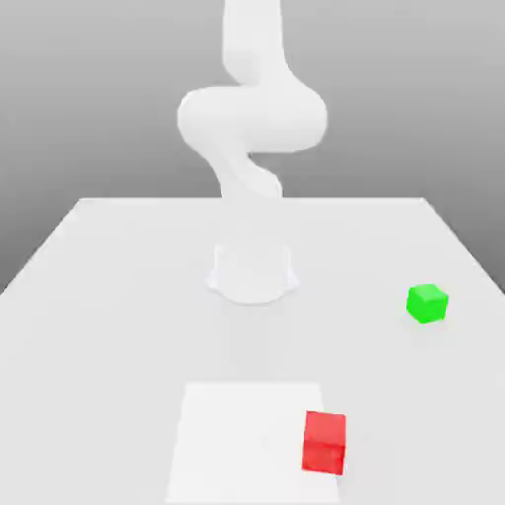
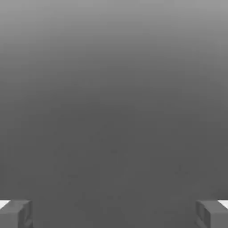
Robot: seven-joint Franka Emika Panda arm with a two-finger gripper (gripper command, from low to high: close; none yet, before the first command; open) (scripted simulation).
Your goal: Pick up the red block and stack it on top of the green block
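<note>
In the exterior view, a pale robot arm [image 1: 252, 118] rises from its base [image 1: 252, 274] at the middle of a light grey desk [image 1: 118, 335], its upper part running out past the top edge of the view. The red block [image 1: 324, 443] sits low in the exterior view, right of the middle, at the side of a flat white rectangle [image 1: 242, 444] that lies in front of the base. The cube covers part of that rectangle's edge on the exterior view's right — its faces are plain and bright red. The green block [image 1: 427, 304] rests directly on the desk, toward the exterior view's right and farther back than the red one, turned so that a corner faces forward. The two cubes stand well apart, neither touching the other, and the green one has nothing on top. Behind the desk is a grey backdrop [image 1: 59, 99].

In the hand view, the tool [image 2: 114, 216] is spread wide — its two fingers [image 2: 18, 213] stand far from each other, with nothing held between them. Beyond them is a smooth grey expanse [image 2: 114, 111], darker in one part and lighter in another.
</note>
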